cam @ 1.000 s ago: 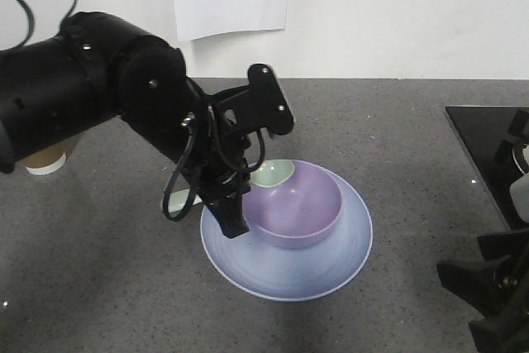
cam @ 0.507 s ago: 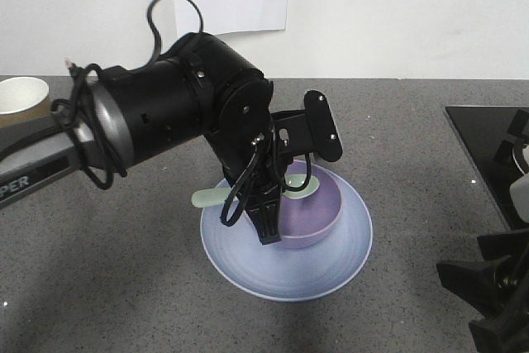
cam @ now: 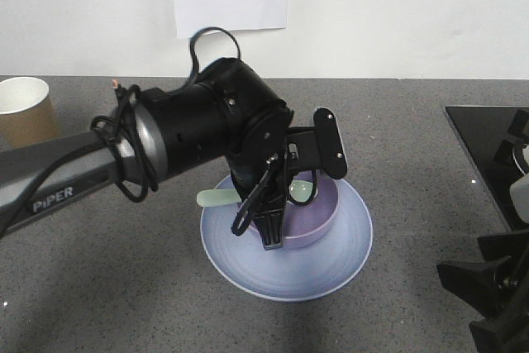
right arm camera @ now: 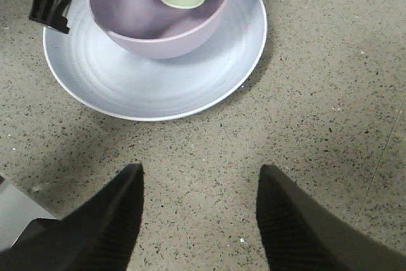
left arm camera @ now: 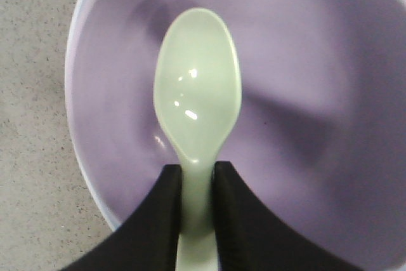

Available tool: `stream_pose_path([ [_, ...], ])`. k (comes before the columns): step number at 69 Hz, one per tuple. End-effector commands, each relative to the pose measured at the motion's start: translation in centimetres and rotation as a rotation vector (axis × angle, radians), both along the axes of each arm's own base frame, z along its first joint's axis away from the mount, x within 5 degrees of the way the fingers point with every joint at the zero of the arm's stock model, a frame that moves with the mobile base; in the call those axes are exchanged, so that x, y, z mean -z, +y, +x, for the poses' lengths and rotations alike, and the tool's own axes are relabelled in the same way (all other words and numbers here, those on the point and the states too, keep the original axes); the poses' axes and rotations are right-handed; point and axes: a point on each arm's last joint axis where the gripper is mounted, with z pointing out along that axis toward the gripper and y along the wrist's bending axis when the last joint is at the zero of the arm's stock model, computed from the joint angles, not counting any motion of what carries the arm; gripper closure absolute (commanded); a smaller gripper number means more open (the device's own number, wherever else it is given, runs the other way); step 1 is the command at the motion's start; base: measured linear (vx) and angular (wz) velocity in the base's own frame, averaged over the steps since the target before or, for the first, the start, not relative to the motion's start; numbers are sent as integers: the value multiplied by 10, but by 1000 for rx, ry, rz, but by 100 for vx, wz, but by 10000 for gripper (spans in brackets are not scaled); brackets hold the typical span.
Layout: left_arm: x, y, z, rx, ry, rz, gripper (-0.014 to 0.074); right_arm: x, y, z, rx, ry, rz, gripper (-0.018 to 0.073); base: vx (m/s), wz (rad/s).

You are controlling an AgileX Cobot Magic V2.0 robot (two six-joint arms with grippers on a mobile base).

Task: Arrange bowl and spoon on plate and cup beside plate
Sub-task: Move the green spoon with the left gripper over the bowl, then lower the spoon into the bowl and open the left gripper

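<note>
The left claw [left arm camera: 196,171] was clenched on the handle of the spoon [left arm camera: 196,87], one finger on each side of the neck just behind the scoop. In the left wrist view the scoop faced up and lay within the rim of the bowl [left arm camera: 304,93], in the upper middle of the frame; whether it touched the bowl's inner surface could not be determined. In the front view the handle end projected left, past the bowl rim and over the plate [cam: 331,262]. The bowl sat on the plate, offset toward the upper part of it. The cup [cam: 23,109] stood upright at the far left edge of the front view, well apart from the plate. The right claw [right arm camera: 200,172] was released, its fingers spread over bare worktop [right arm camera: 330,93], with the plate above them in the frame.
</note>
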Motion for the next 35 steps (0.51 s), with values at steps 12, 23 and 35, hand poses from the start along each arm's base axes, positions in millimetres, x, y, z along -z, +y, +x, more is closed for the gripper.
stream_pose_path([
  [12, -32, 0, -4, -3, -90, -67, 524, -11, 1, 3, 0, -75, 22, 169, 0, 0],
  [23, -31, 1, -5, -7, -80, -55, 516, -11, 1, 3, 0, -75, 22, 169, 0, 0],
  [35, -31, 0, -5, -19, -77, -71, 454, -11, 1, 3, 0, -75, 22, 169, 0, 0],
])
